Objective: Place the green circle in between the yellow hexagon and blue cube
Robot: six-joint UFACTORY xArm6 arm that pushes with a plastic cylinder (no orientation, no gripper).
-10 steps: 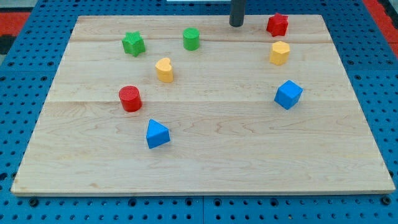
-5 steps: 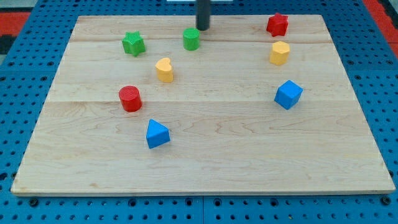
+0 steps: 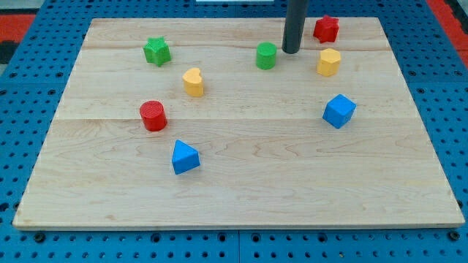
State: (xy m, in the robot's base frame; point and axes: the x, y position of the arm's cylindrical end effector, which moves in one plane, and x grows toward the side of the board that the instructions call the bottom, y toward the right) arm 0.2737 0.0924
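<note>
The green circle (image 3: 266, 55) sits on the wooden board (image 3: 241, 183) near the view's top, right of centre. My tip (image 3: 291, 51) is just to its right, a small gap apart. The yellow hexagon (image 3: 329, 63) is further right, and the blue cube (image 3: 338, 111) lies below it. The green circle is left of both, not between them.
A red star (image 3: 326, 29) is at the top right, close to my rod. A green star (image 3: 156, 51), a yellow heart (image 3: 193, 82), a red cylinder (image 3: 153, 115) and a blue triangle (image 3: 183, 157) lie on the left half.
The green circle has moved right and slightly down, from about x 308 to x 364. My tip went left behind the circle, then swung to its right side.
</note>
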